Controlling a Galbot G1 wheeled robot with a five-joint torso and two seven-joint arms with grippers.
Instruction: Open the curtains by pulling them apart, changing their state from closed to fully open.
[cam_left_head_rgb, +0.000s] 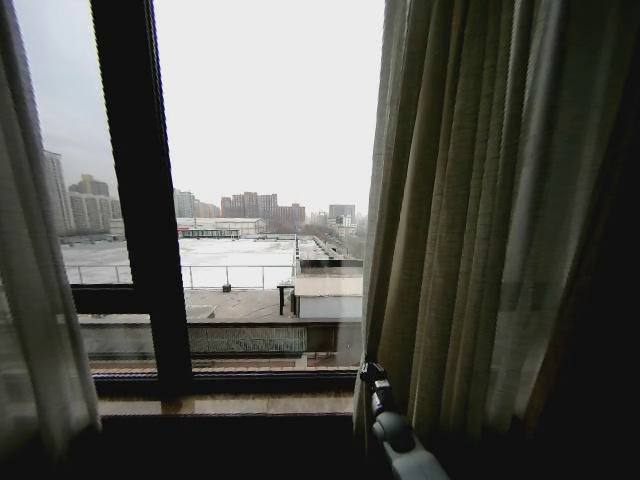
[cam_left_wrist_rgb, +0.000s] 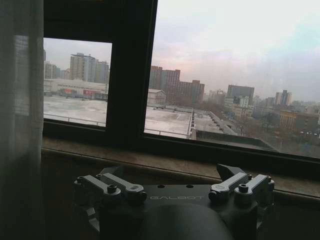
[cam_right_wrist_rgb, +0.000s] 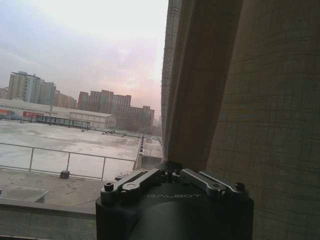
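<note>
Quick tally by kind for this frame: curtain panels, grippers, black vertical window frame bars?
Curtain panels: 2, left panel and right panel
Grippers: 2, left gripper and right gripper
Black vertical window frame bars: 1
Total: 5

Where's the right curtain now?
In the head view the right curtain is bunched on the right side of the window, its inner edge just above the right end effector.
</note>
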